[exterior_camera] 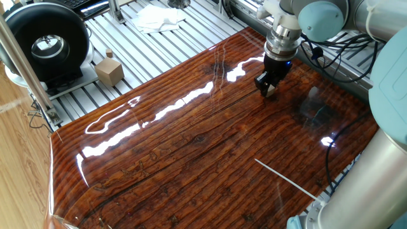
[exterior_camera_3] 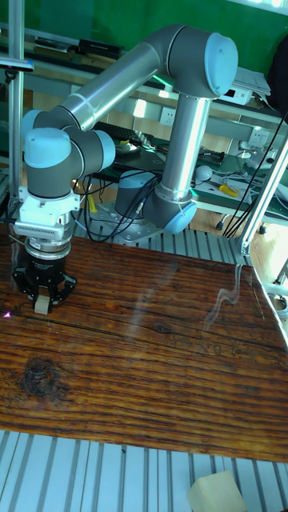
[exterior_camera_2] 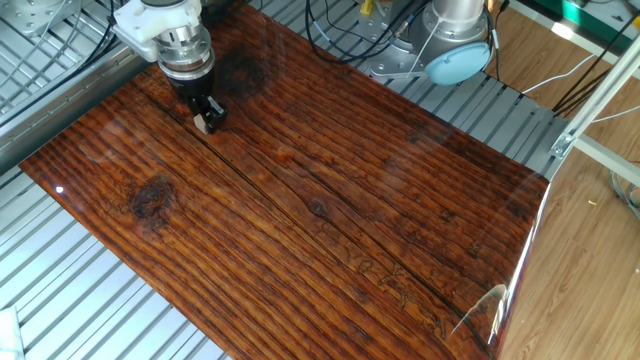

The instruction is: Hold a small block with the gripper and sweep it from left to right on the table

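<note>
— Writing first: could any brand or label be read?

— None could be read. The arm showed only silver-grey tubes and light blue joint caps, and whatever print sat on the clutter behind it in the tall fixed view was too small to make out.

— How did the small block [exterior_camera: 271, 92] look?

— It was a tiny pale tan wooden cube with plain faces, hardly wider than the gap between the fingertips. Only its lower part showed below the black fingers [exterior_camera_2: 215, 105].

— And the gripper [exterior_camera: 269, 89]?

— It pointed straight down and was clenched on the small block [exterior_camera_2: 205, 123], one finger on each side. In the tall fixed view the gripper [exterior_camera_3: 42, 302] stood with the small block [exterior_camera_3: 41, 306] pinched at its tips, right at the surface of the table [exterior_camera_3: 160, 360]; whether the cube's underside actually touched the board could not be told.

— Where on the table [exterior_camera: 191, 152] was that?

— Near the far end of the glossy reddish-brown board, close to the edge that met the slatted aluminium frame [exterior_camera: 184, 48]. In the other fixed view it sat by the upper left corner of the table [exterior_camera_2: 330, 220].

— Anything else nearby?

— A larger tan cube [exterior_camera: 109, 70] with a separate small block behind it stood on the frame, well apart from the gripper [exterior_camera_2: 207, 115], beside a black round housing [exterior_camera: 46, 41]. A white cloth [exterior_camera: 159, 17] lay farther back.
</note>
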Robot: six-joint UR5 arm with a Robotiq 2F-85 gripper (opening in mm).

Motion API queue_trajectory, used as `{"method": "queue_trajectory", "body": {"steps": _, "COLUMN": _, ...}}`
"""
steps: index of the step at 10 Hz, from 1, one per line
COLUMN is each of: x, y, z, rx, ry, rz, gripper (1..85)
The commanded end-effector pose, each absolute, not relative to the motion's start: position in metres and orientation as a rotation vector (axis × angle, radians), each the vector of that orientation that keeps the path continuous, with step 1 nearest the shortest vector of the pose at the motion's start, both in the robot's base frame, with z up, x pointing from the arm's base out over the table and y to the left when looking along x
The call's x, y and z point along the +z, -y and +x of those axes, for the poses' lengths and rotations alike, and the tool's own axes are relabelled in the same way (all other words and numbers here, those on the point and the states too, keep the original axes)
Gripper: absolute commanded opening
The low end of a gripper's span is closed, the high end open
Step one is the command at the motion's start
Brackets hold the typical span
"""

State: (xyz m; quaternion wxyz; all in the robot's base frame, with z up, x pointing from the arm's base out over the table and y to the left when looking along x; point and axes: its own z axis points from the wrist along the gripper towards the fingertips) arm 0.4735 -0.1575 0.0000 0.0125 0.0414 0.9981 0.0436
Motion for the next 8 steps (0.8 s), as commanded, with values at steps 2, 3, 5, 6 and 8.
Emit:
{"method": "queue_trajectory", "body": {"steps": 2, "x": 0.0016, "y": 0.155, "z": 0.4751, "rx": 0.159, "ry": -3.103, "rz": 0.142, "gripper": 1.0}}
{"method": "queue_trajectory", "body": {"steps": 3, "x": 0.0017, "y": 0.1549, "z": 0.4753, "rx": 0.159, "ry": -3.103, "rz": 0.142, "gripper": 1.0}}
{"method": "queue_trajectory", "body": {"steps": 5, "x": 0.002, "y": 0.1546, "z": 0.4759, "rx": 0.159, "ry": -3.103, "rz": 0.144, "gripper": 1.0}}
{"method": "queue_trajectory", "body": {"steps": 6, "x": 0.002, "y": 0.154, "z": 0.4759, "rx": 0.161, "ry": -3.103, "rz": 0.144, "gripper": 1.0}}
{"method": "queue_trajectory", "body": {"steps": 8, "x": 0.0018, "y": 0.1527, "z": 0.4759, "rx": 0.164, "ry": -3.103, "rz": 0.151, "gripper": 1.0}}
